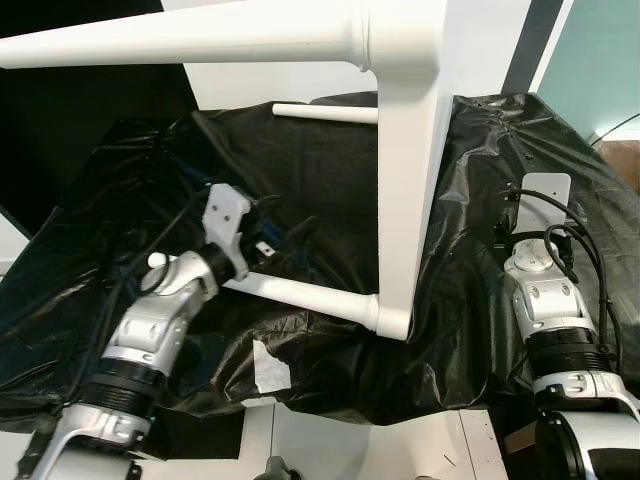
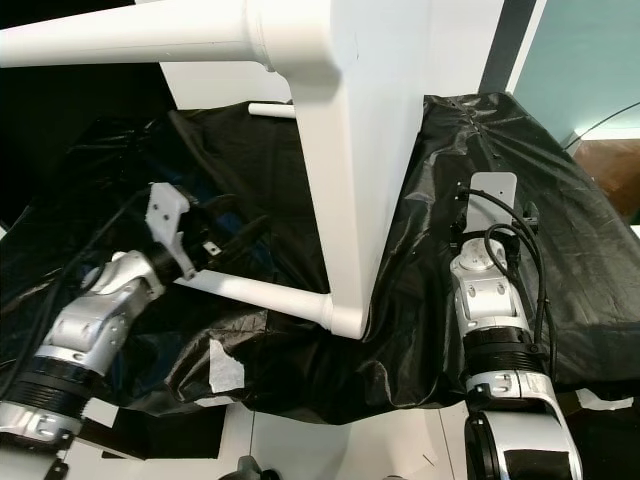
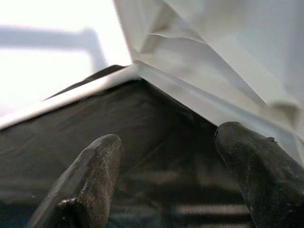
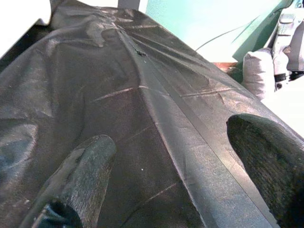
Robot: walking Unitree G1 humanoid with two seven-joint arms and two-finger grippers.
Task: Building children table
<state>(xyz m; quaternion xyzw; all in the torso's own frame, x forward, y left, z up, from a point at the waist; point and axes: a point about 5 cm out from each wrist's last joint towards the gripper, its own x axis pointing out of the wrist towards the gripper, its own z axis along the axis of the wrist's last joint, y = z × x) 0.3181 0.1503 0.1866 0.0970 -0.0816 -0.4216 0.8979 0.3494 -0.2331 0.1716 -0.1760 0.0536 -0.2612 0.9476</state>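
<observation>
- White table (image 1: 405, 150), turned on its side on black plastic sheeting (image 1: 470, 330), is seen nearest, legs pointing toward the robot's left.
- Its lower leg (image 1: 310, 297) runs lengthwise toward the left gripper (image 1: 275, 240), judged the nearer one; jaws are apart, nothing clamped.
- Right gripper (image 4: 175, 180) is held apart over sheeting, well away.
- No containers are seen.
</observation>
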